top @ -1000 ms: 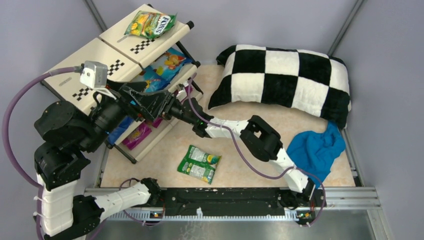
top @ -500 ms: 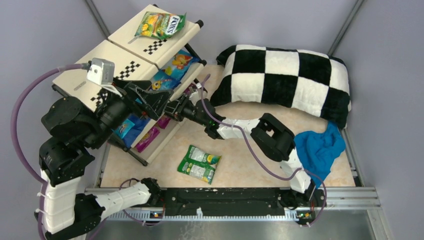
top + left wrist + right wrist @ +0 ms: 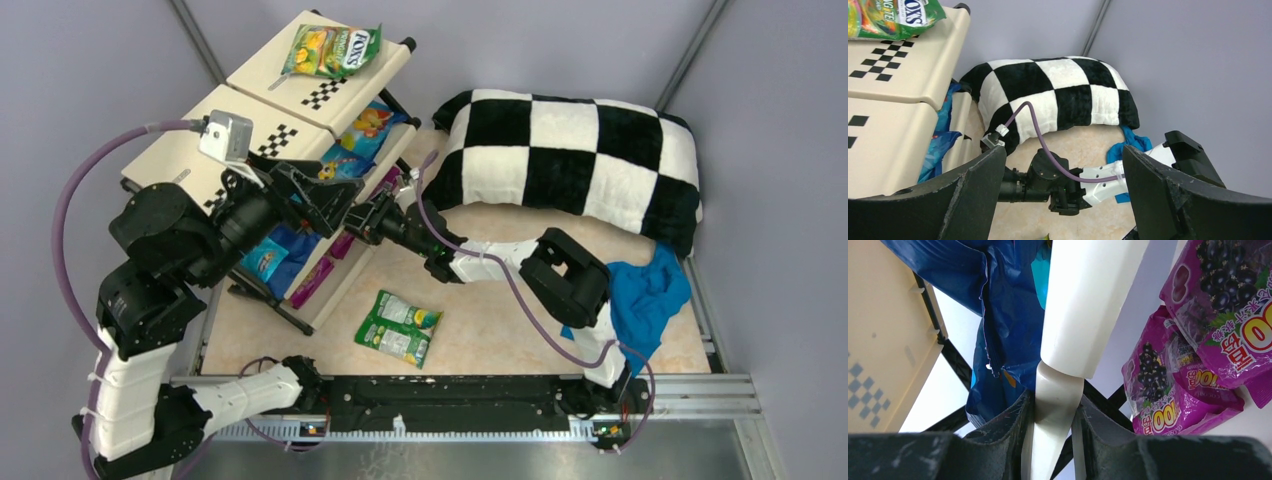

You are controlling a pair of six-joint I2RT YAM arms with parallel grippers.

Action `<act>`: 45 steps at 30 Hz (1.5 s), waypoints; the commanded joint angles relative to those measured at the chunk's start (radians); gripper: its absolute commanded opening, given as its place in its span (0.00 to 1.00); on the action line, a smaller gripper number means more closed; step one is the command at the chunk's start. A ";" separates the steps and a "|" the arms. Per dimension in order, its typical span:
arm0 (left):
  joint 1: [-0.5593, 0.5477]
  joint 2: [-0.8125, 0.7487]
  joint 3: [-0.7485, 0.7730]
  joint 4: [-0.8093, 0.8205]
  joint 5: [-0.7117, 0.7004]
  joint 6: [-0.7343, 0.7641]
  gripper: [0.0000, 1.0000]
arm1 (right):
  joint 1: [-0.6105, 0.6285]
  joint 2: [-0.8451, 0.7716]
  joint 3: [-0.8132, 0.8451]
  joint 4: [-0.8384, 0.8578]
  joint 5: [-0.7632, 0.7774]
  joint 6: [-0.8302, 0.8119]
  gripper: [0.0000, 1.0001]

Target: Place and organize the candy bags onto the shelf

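Right gripper (image 3: 1052, 412): fingers pressed onto a cream edge of the shelf (image 3: 180, 165), pinching it from both sides. Overhead it sits at the rack's front, about 9 o'clock from the middle of the table (image 3: 500, 330).

Left gripper (image 3: 1063, 150): fingers spread wide with nothing between them, hovering above the right arm's wrist, just beside the rack's top tiers.

Shelf: three slanted cream tiers with checkered strips, standing at 10 o'clock on the table.

Stock on the rack:
- FOX'S bag (image 3: 332, 50): on the top tier, at the 12 o'clock end.
- blue bags (image 3: 350, 140): on the middle tier; one hangs at 11 o'clock from the clamped edge in the right wrist view.
- magenta bags (image 3: 1193, 340): on the lowest tier, overlapping, at 3 o'clock from the clamped edge.

Stock off the rack:
- green-white bag (image 3: 398, 328): flat on the table at 6 o'clock, apart from the rack.

Other items:
- checkered pillow (image 3: 570, 160): at 1 o'clock.
- blue cloth (image 3: 640, 295): at 4 o'clock, touching the pillow's corner.
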 commanded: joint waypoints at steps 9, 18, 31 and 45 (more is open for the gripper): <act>0.004 0.074 -0.011 0.193 0.240 -0.117 0.93 | -0.094 -0.263 0.031 -0.342 -0.217 -0.378 0.69; 0.004 0.119 -0.147 0.341 0.331 -0.175 0.92 | -0.131 -0.601 -0.343 -0.761 -0.263 -0.757 0.91; -0.007 0.047 -0.488 0.616 0.497 -0.294 0.93 | 0.026 -0.748 -0.900 -0.297 -0.147 -0.280 0.91; -0.011 -0.084 -0.400 0.452 0.314 -0.143 0.94 | 0.231 -0.634 -0.962 -0.204 0.303 -0.059 0.75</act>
